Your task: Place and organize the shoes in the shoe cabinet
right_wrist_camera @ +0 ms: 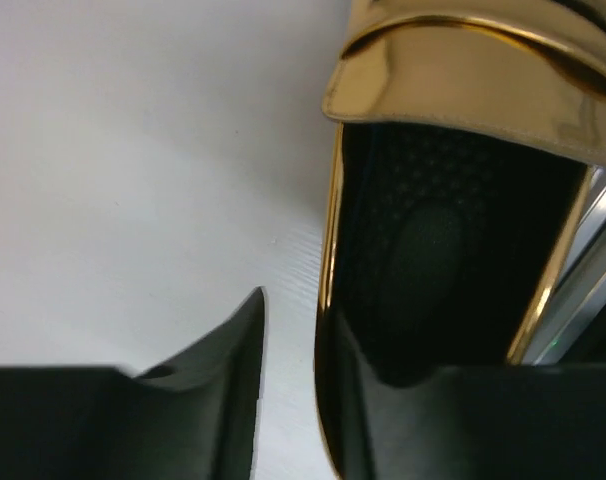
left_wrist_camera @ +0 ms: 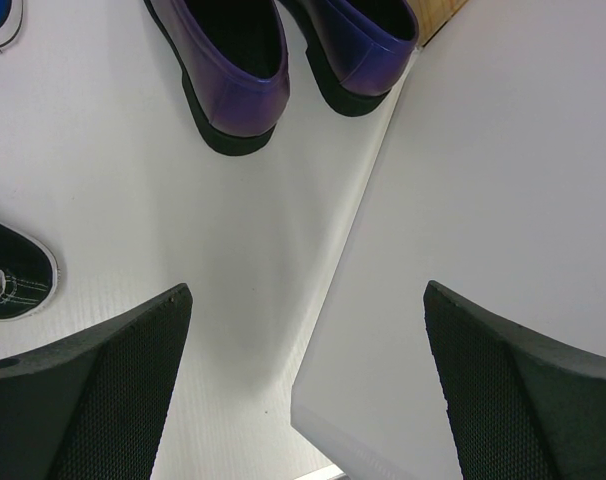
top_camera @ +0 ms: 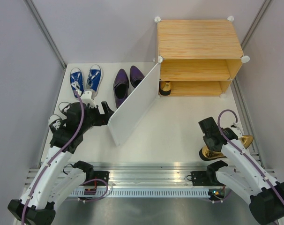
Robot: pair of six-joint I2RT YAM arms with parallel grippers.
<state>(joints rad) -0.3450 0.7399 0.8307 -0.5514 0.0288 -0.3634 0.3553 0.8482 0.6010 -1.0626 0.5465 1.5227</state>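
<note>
One open white door [top_camera: 132, 105] stands between purple shoes [top_camera: 121, 86] and cabinet [top_camera: 198, 40].

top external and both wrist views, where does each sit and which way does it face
Top external: above and behind the arms, looking down on table and shoe cabinet; both arms show.
Left wrist: on the left arm, looking down between open left fingers at white door panel and purple dress shoes.
Right wrist: on the right arm, looking down at a gold shoe, right fingers straddling its side wall.
Shared: top external also shows panel, purple pair, gold shoe.
</note>
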